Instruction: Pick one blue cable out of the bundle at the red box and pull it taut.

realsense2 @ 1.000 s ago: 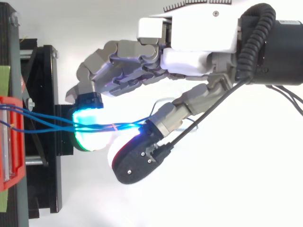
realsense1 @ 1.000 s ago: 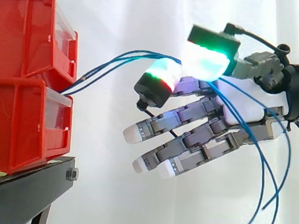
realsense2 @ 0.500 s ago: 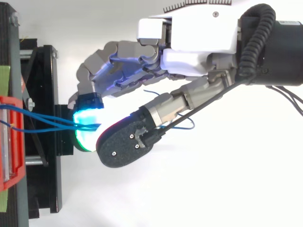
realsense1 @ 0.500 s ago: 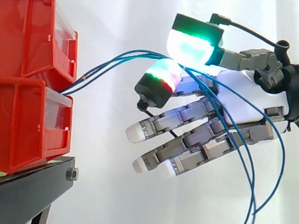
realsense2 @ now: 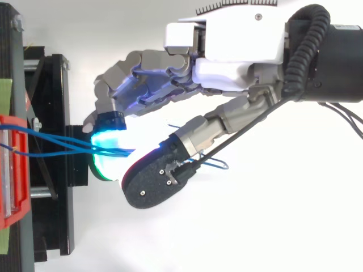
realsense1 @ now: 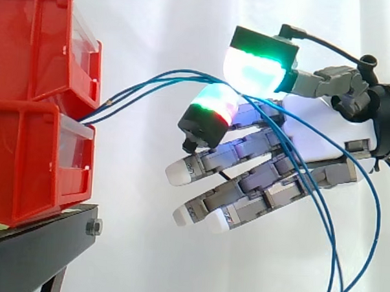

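Cables (realsense1: 146,85) slacker; hand (realsense1: 312,135) clear of red box (realsense1: 25,171)

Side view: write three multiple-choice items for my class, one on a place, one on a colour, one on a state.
1. Where do the blue cables come out? A above the upper bin; B where the upper bin and lower bin meet; C below the lower bin.
2. Both bins are: A red; B yellow; C grey.
3. Past the hand, the cables: A hang loose; B run taut; C lie coiled.
Answers: B, they emerge at that seam; A, both are red; A, they droop in long curves.
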{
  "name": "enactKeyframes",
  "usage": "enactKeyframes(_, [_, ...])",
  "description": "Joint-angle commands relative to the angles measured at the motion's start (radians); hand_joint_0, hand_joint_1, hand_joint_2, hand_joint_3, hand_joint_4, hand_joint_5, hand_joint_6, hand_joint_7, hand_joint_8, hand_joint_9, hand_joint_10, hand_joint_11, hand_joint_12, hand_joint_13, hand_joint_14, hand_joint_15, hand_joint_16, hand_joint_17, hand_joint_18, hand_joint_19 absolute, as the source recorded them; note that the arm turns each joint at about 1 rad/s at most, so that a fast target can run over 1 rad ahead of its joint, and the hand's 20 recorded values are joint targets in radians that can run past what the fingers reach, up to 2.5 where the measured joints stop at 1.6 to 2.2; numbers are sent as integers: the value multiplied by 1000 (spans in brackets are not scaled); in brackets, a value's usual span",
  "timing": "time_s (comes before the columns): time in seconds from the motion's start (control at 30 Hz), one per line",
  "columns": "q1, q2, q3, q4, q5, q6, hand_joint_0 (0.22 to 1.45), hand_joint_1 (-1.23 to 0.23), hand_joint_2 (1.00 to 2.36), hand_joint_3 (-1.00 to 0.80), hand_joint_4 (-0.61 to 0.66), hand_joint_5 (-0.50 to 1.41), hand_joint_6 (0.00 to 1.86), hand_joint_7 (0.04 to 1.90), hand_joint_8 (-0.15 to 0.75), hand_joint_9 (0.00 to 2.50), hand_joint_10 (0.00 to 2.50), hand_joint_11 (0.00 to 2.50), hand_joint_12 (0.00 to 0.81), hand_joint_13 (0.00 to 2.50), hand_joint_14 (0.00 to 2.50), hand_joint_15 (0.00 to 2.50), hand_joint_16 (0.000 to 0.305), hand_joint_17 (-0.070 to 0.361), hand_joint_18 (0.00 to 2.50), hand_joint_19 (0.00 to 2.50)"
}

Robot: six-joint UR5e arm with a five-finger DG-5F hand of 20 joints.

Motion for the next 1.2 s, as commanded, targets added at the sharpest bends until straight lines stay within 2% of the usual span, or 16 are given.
enactKeyframes(0.0, [0,0,1,0,0,-1,617,-767,1000,-500,6,-126,808,1060,217,542,4,171,351,110,0,0,54,121,219,129])
enactKeyframes(0.27, [0,0,-1,0,0,1,532,-628,1000,-500,-24,-115,782,1062,221,540,3,155,361,90,0,0,56,125,187,125])
enactKeyframes(0.47, [-3,0,-1,-6,-2,-6,522,-600,1000,-500,-18,-115,775,1069,229,539,3,157,363,86,0,0,56,127,179,132])
enactKeyframes(0.6, [-11,-2,-2,-58,-2,-30,522,-597,1000,-500,-15,-115,774,1074,229,538,3,152,363,86,0,0,56,127,177,127])
enactKeyframes(0.8, [-13,0,-2,-103,-2,-42,536,-606,1000,-500,-21,-115,774,1071,226,539,3,159,360,83,0,0,56,125,172,129])
enactKeyframes(0.9, [-17,0,-2,-103,5,-48,572,-628,1001,-478,-25,-116,778,1092,224,542,4,169,352,82,0,0,54,122,164,133])
enactKeyframes(1.17, [-20,0,-2,-114,32,-79,613,-767,1015,-251,-8,-122,807,1135,237,557,4,199,351,114,0,0,54,122,204,121])
